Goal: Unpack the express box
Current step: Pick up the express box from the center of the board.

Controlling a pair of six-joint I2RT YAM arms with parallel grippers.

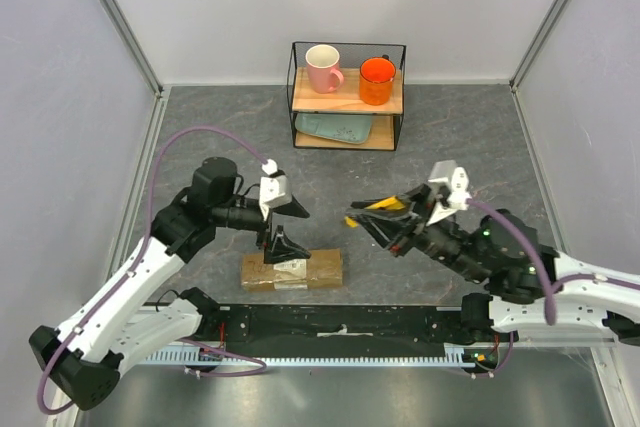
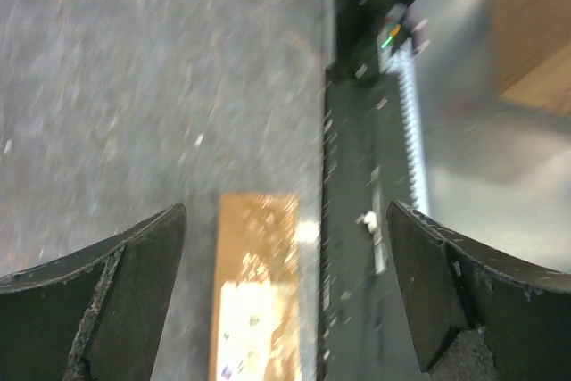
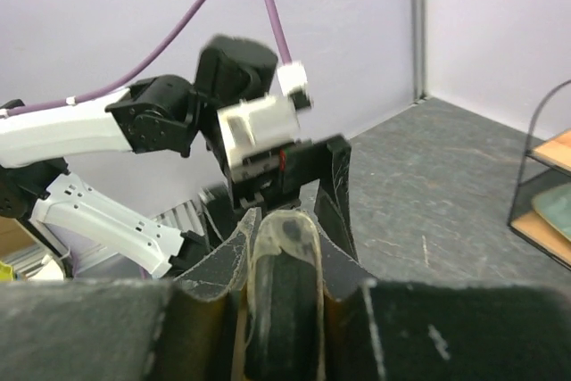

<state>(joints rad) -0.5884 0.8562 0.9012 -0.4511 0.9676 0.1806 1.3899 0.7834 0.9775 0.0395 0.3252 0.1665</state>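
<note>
The express box [image 1: 318, 269], a flat brown parcel with a white label, lies on the grey table near the front edge. It also shows blurred in the left wrist view [image 2: 257, 283]. My left gripper [image 1: 284, 229] hangs open high above the box, touching nothing; in its own view [image 2: 285, 216] the box lies below the gap between the jaws. My right gripper [image 1: 372, 220] is to the right of the box, raised and shut on a yellow and black utility knife [image 1: 386, 206]. In the right wrist view the knife [image 3: 284, 283] sits clamped between the fingers, pointing at the left gripper.
A wire shelf rack [image 1: 347, 97] stands at the back centre with a pink mug [image 1: 323, 68], an orange mug [image 1: 377, 80] and a teal tray [image 1: 336, 128]. The black base rail [image 1: 340, 325] runs along the front edge. Walls close the left, right and back.
</note>
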